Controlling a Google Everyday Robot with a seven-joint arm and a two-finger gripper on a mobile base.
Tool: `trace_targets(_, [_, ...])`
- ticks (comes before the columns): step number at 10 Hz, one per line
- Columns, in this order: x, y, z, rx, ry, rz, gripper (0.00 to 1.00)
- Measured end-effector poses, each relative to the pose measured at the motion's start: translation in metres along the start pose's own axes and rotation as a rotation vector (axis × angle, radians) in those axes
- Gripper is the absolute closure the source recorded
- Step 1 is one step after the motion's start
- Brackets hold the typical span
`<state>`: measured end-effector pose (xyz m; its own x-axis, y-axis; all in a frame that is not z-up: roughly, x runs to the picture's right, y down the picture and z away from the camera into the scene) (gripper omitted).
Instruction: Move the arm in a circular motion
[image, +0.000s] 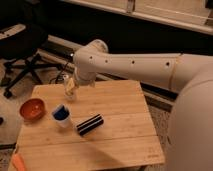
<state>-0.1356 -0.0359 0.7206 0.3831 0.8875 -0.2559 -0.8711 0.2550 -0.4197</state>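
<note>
Cream-white arm (135, 67) reaches from the right across the wooden table (120, 105), bending down at its elbow. The small pale gripper (71, 86) hangs at its tip over the table's far-left edge; whether open or closed, I cannot tell.

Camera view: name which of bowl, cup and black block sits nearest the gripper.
The blue cup, just in front of the gripper at the back left; the orange bowl and black block lie farther aside.

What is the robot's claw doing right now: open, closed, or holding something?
Gripper: cannot be told; it is at the tip of the arm, over the far left of the wooden table.
</note>
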Motion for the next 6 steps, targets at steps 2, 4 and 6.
trace_targets(2, [-0.051,-0.023,0.011,0.042,-0.034,-0.068,0.20])
trace_targets(4, [-0.078,-0.054,0.016,0.088,-0.049,-0.081,0.20])
trace_targets(6, [-0.092,-0.115,0.016,0.149,-0.059,-0.042,0.20])
